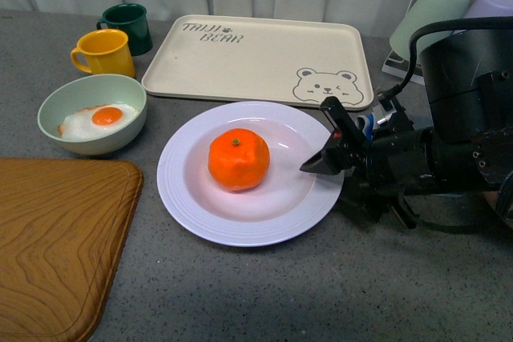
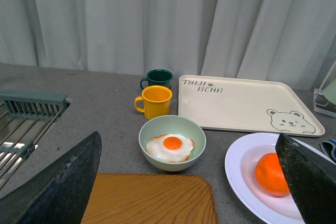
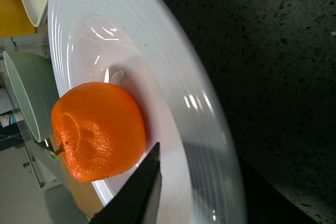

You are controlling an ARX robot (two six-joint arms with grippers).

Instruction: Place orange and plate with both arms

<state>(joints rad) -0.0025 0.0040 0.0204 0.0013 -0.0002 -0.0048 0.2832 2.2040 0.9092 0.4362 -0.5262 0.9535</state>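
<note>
Grey speckled countertop (image 1: 264, 294), pale curtain behind.

Left side: the left gripper (image 2: 188, 139) appears only in its own wrist view. Its fingers are spread wide with nothing between them, and it is held high and back from the work, looking over a wooden board (image 1: 56, 238) at the near left. Beyond the board stands a pale green bowl (image 1: 56, 106) holding a fried egg (image 1: 100, 118). A yellow mug (image 1: 104, 52) and a dark green mug (image 1: 128, 23) stand further off.

Centre: a cream bear-print tray (image 1: 264, 54) lies at the far side and carries nothing. The plate (image 1: 192, 198) rests flat on the counter just in front of it. The orange (image 1: 238, 159) sits in the plate's well, slightly left of centre, stem dot uppermost. Its skin is bright, a little dimpled and undamaged. The plate is white and glossy, with a ridged rim and no chips visible.

Right side: the right gripper (image 1: 325, 150) is at the plate's right rim, with one finger lying over the rim and pointing at the orange without touching it. It is closing but has not yet clamped the rim.

Assessment: the orange appears placed. Any relocation of the plate appears outstanding, since it sits on bare counter.
</note>
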